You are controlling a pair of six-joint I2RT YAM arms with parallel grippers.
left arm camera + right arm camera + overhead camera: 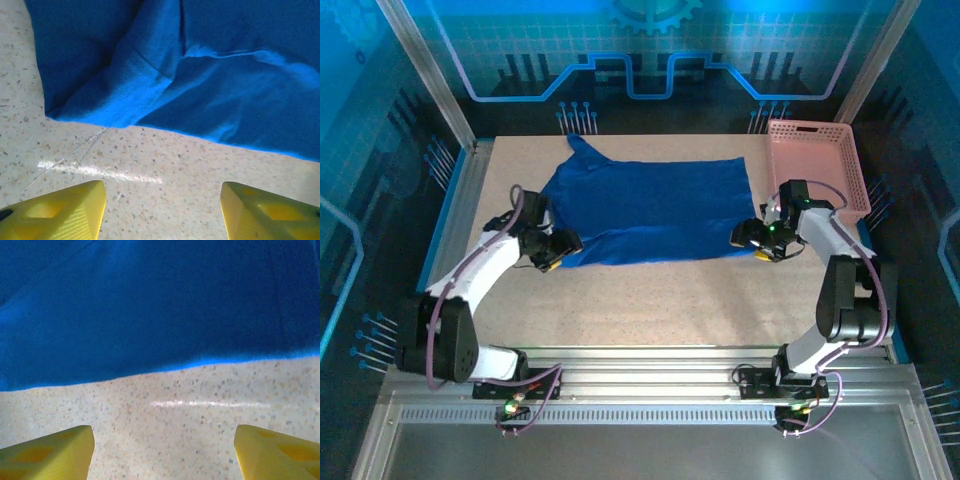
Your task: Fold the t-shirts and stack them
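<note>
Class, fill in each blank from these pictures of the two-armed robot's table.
1. The short-sleeved cotton t-shirt spread on the speckled table is royal ___.
2. The pink plastic lattice basket stands at the table's far ___ corner.
3. The left gripper and right gripper both have jaws ___.
Missing words: blue; right; open.

Both arms reach forward low; left hand [561, 250] and right hand [751, 238] gape empty.
</note>
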